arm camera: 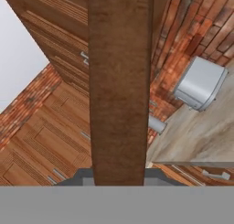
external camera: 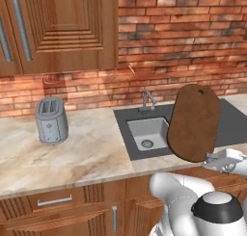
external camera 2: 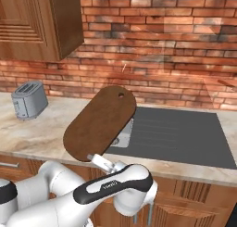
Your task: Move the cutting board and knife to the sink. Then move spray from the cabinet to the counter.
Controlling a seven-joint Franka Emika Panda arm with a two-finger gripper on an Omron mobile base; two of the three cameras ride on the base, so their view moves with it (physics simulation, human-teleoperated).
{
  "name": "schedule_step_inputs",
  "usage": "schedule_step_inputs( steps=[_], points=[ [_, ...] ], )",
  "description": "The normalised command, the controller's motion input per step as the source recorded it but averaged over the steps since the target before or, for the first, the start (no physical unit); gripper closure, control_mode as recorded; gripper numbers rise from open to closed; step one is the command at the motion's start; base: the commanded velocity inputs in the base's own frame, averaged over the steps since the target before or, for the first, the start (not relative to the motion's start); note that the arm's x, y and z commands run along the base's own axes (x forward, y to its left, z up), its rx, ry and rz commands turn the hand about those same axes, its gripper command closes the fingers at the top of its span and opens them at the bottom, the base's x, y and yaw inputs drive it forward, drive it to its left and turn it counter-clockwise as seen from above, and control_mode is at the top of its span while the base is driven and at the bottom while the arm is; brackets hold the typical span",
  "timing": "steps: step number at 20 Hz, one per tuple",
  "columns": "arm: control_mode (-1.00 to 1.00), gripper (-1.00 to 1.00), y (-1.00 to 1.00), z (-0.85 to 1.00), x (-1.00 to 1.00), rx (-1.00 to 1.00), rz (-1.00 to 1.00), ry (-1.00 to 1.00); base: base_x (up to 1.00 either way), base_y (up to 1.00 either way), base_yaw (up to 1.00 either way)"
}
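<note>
White arm links [external camera: 193, 201] sit closest in the left base view; beyond them the claw [external camera: 212, 160] is clamped on the lower edge of the cutting board [external camera: 194, 122], held upright in the air over the sink [external camera: 147, 133]. A toaster [external camera: 51, 119] stands on the counter [external camera: 72, 155], well to the left.

From the right base view, the board tilts above the basin [external camera 2: 122, 133] and its ridged surround [external camera 2: 180, 135].

Seen from the hand, the board rises edge-on as a brown band.

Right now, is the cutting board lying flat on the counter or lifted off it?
Lifted: the cutting board stands on end in the air above the sink, clamped at its lower edge by the gripper.
</note>
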Motion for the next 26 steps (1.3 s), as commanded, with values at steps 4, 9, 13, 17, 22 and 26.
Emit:
schedule_step_inputs(
  steps=[4, 9, 13, 17, 22, 26],
  points=[
    [1.00, 1.00, 0.00, 0.00, 0.00, 0.00, 0.00, 0.00, 0.33, -0.14, 0.00],
    [1.00, 1.00, 0.00, 0.00, 0.00, 0.00, 0.00, 0.00, 0.42, -0.15, 0.00],
    [1.00, 1.00, 0.00, 0.00, 0.00, 0.00, 0.00, 0.00, 0.46, -0.26, 0.00],
    [1.00, 1.00, 0.00, 0.00, 0.00, 0.00, 0.00, 0.00, 0.36, -0.23, 0.00],
    [-1.00, 1.00, -0.23, 0.00, 0.27, 0.00, 0.00, 0.10, 0.00, 0.00, 0.00],
    [-1.00, 1.00, 0.00, 0.00, 0.24, -0.09, 0.00, 0.27, 0.00, 0.00, 0.00]
  ],
)
